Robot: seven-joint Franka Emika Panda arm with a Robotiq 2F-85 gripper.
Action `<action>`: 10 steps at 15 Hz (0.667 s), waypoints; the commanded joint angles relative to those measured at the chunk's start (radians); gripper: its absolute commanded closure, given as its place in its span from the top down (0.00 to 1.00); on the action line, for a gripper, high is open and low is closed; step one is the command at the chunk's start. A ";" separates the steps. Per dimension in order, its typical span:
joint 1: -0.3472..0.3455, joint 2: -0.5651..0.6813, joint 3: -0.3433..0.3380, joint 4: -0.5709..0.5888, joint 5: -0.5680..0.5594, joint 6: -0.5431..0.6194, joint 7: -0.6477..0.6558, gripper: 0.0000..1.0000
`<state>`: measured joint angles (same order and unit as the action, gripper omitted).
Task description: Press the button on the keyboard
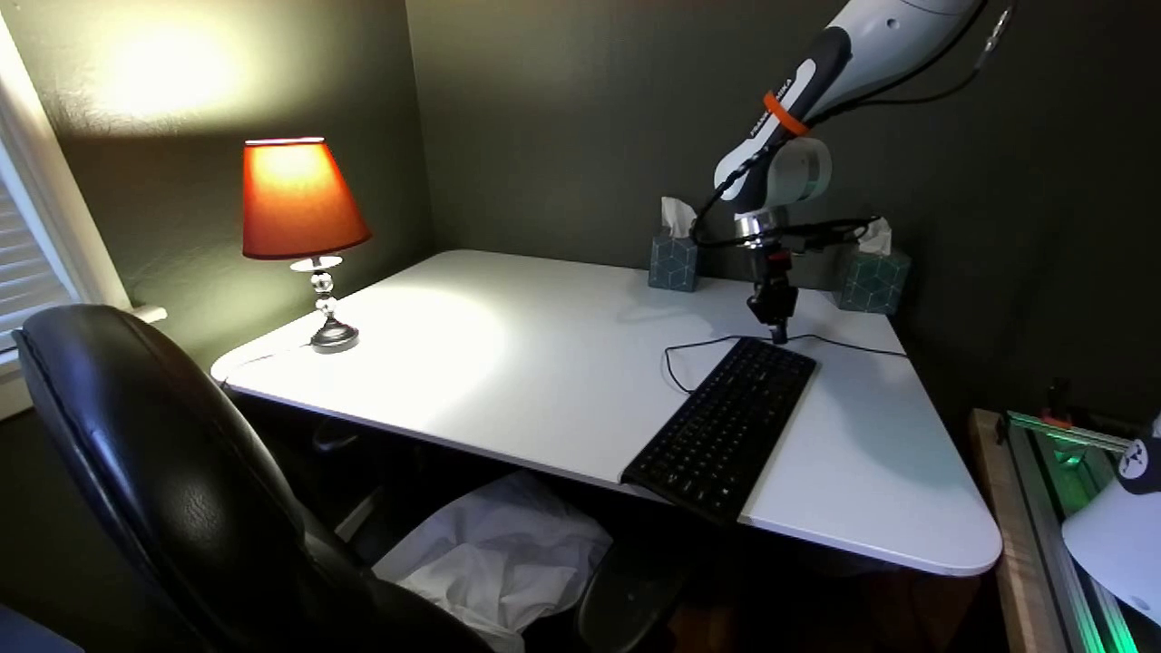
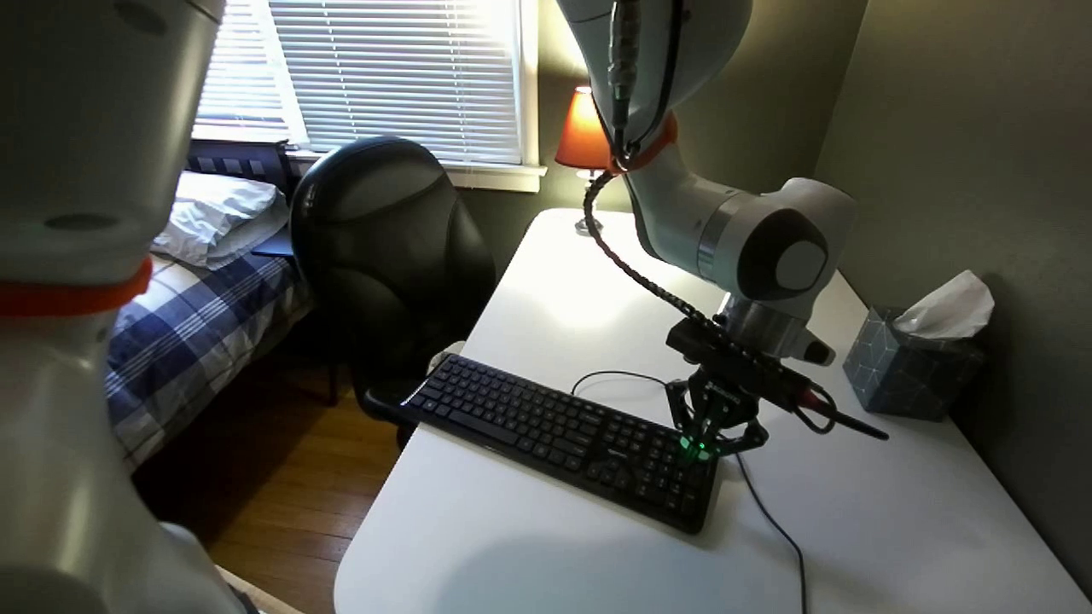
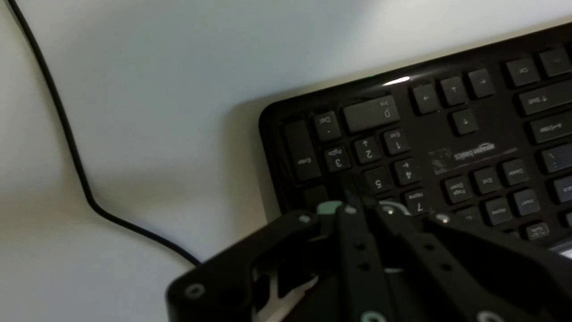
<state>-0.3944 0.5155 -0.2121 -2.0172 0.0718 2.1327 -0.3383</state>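
Observation:
The long black keyboard (image 1: 726, 426) lies on the white desk in both exterior views, with its end opposite the number pad at the desk edge (image 2: 512, 418). In the wrist view the keyboard (image 3: 464, 147) shows its number pad upside down. My gripper (image 1: 779, 337) points down over the number-pad end, and it shows there too in an exterior view (image 2: 699, 450). In the wrist view the fingertips (image 3: 355, 190) are together with nothing between them, beside the 5 key (image 3: 377, 180). They hide the key to its left. I cannot tell whether the tips touch a key.
The keyboard's thin black cable (image 2: 776, 520) runs across the white desk (image 1: 544, 326). Tissue boxes (image 1: 673, 261) (image 1: 873, 279) stand near the wall behind the gripper. A red lamp (image 1: 304, 199) is at the far end. A black chair (image 2: 392, 273) stands by the desk.

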 commanded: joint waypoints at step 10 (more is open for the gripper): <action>-0.046 0.026 0.035 0.034 0.027 -0.043 -0.064 0.00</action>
<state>-0.4188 0.5235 -0.1982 -2.0127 0.0718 2.1295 -0.3682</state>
